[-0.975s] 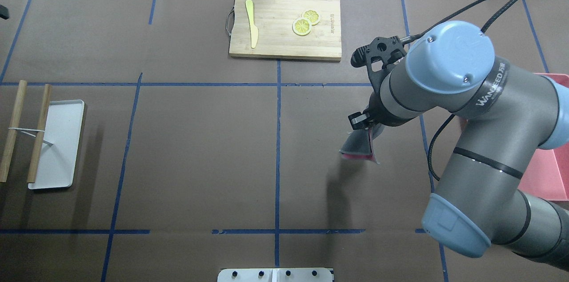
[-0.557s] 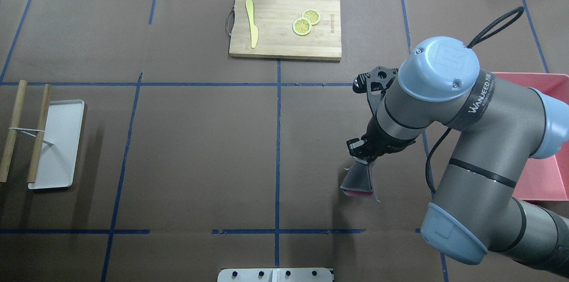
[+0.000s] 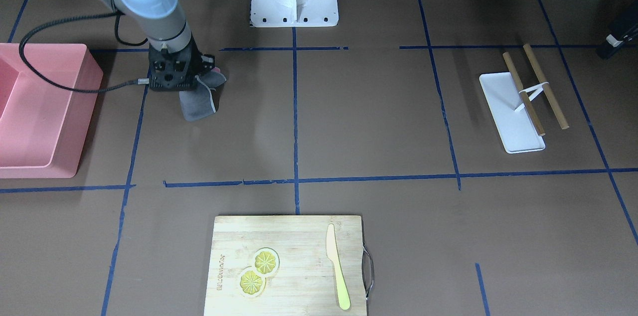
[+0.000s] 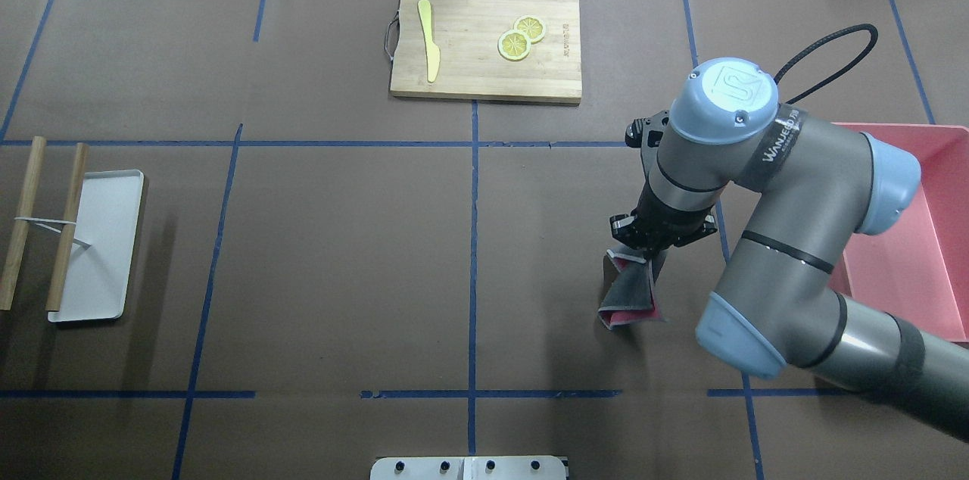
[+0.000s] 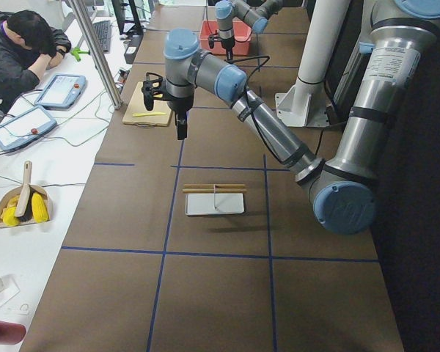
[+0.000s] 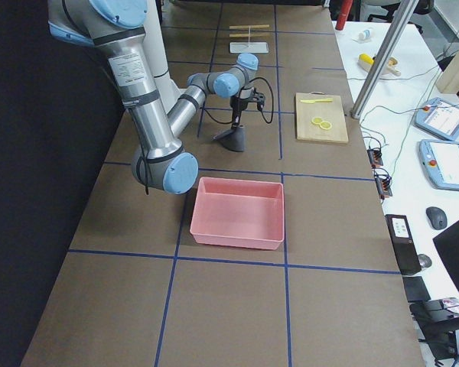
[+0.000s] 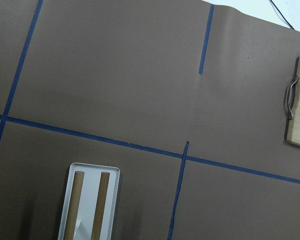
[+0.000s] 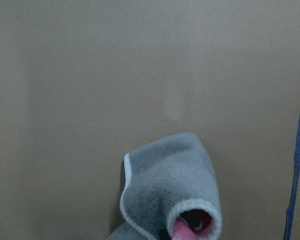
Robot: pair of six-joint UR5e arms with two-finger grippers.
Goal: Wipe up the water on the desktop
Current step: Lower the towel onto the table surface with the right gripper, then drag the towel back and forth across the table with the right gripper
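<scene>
The desktop (image 4: 341,253) is a wide dark-brown surface with blue tape lines; I see no water on it. My right gripper (image 4: 640,249) points down and is shut on a grey cloth with a pink underside (image 4: 628,298). The cloth hangs from the jaws and its lower end rests on the desktop right of centre. It also shows in the front view (image 3: 197,101) and in the right wrist view (image 8: 170,200). My left gripper (image 5: 181,130) hangs high over the desktop's left part; I cannot tell if it is open or shut.
A bamboo cutting board (image 4: 484,41) with a yellow knife and two lemon slices lies at the far middle. A pink bin (image 4: 908,238) stands at the right edge. A white tray (image 4: 98,245) with two wooden sticks lies at the left.
My right gripper has moved toward the near edge and slightly right with the cloth. The cloth's lower end has slid along with it.
</scene>
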